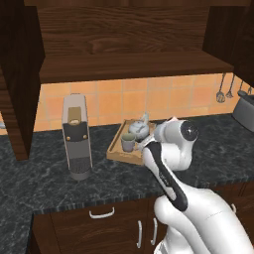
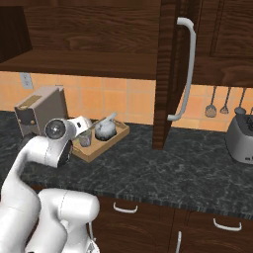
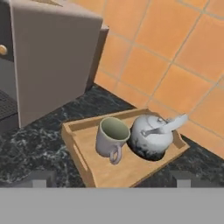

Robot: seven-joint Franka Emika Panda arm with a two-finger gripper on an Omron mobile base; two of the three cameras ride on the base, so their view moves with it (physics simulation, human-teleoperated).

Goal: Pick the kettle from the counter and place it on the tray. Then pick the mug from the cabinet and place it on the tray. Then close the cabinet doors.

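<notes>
A: Where were the task's things found?

B: The kettle (image 3: 151,139) and the mug (image 3: 110,137) were both seen standing upright in the tray (image 3: 78,146), side by side and just about touching, the mug's handle turned toward the tray's near rim. The tray itself was set on the counter (image 1: 44,181), close to the tiled wall and just beside the coffee machine (image 1: 77,136).

A: And the gripper?

B: The gripper (image 3: 111,183) was held above the near end of the tray, its 2 fingers spread wide with nothing between them. Neither the mug nor the kettle was touched.

A: Which step was judged to be in hand?

B: The first 2 steps were judged done, since both items sat in the tray. Only the closing of the cabinet doors was left. The cabinet (image 1: 124,47) was seen standing open, its shelf bare. 1 door (image 2: 168,74), with its long silver bar handle (image 2: 185,69), was swung out toward the robot on the right; the other door (image 1: 17,74) was seen edge-on at the left.

A: What was the next move thought to call for?

B: The arm would have to be lifted well clear of the tray so that nothing was knocked, then brought round to the outer face of a door and pushed until it swung shut. The same would be needed for the 2nd door; a shift of the base might be required for reach.
</notes>
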